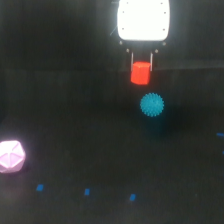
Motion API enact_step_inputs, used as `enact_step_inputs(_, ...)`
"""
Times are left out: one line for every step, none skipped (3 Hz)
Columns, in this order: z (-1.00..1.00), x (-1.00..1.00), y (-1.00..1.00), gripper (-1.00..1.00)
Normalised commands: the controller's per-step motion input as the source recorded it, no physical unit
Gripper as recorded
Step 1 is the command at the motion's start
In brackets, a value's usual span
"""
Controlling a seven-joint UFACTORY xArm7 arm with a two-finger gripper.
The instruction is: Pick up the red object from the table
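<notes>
The red object [140, 73] is a small bright red-orange block. It sits between the two thin fingers of my gripper [141, 64], below the white gripper body [143, 20], near the top centre of the exterior view. The gripper is shut on it. The block looks raised above the black table [75, 125], though the height is hard to judge. The spiky cyan ball [152, 104] lies just below and slightly to the exterior view's right of the block, apart from it.
A pale pink polyhedron [11, 156] rests at the exterior view's left edge. Small blue marks [86, 191] dot the table along the bottom and at the right edge.
</notes>
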Motion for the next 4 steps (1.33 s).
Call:
enact_step_inputs(0.63, 0.01, 0.51, -1.00)
enact_step_inputs(0.22, -0.42, 0.11, -1.00)
enact_step_inputs(0.73, 0.39, 0.42, -1.00)
enact_step_inputs(0.54, -0.31, 0.04, -1.00)
